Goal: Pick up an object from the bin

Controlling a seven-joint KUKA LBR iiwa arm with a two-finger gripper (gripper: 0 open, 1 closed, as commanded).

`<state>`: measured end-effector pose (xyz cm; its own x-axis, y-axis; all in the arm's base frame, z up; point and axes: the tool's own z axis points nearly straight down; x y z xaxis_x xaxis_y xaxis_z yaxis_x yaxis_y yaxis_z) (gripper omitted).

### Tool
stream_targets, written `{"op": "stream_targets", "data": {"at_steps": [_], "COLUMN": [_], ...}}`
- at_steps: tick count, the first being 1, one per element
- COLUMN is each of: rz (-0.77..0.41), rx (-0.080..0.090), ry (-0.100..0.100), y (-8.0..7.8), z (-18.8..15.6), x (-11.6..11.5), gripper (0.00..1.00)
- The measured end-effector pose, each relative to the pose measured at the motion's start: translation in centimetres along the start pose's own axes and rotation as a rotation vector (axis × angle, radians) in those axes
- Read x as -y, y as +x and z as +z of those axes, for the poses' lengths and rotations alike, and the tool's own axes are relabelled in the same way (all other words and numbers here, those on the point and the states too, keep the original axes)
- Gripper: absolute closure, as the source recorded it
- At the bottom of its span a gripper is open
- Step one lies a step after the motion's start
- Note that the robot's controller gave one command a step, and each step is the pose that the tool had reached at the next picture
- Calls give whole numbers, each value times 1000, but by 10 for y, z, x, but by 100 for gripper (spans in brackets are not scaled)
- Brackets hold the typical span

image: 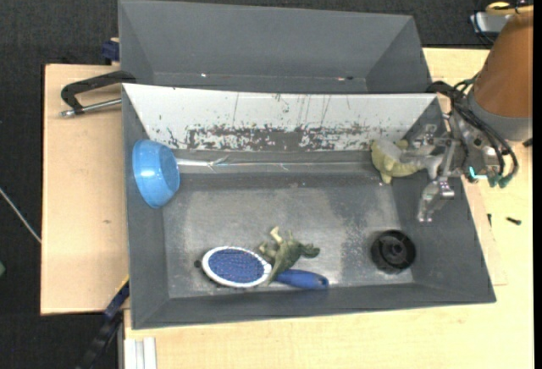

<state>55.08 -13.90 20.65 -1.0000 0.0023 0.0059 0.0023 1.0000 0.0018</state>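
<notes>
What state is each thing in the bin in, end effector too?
Blue bowl, on its side against left wall.
Blue hairbrush, flat, bristles up.
Green toy animal, lying over hairbrush handle.
Black round cap, lying flat.
Pale toy animal, lying by back wall.
End effector, low beside pale toy animal.

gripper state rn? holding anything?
Gripper: cannot be told. It hangs at the right side of the bin, beside a pale yellow toy; no thing seen in it.

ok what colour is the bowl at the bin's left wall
Light blue all over. The bowl shows best in the camera view, tipped on its side at far left.
</notes>
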Motion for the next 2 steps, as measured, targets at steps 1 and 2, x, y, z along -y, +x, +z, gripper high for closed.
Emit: {"op": "stream_targets", "data": {"at_steps": [1,2], "rz": [-233,-573], "rx": [2,9], "ry": [0,3], "y": [55,57], "z": [63,136], "x": [3,-1], "gripper": [0,0]}}
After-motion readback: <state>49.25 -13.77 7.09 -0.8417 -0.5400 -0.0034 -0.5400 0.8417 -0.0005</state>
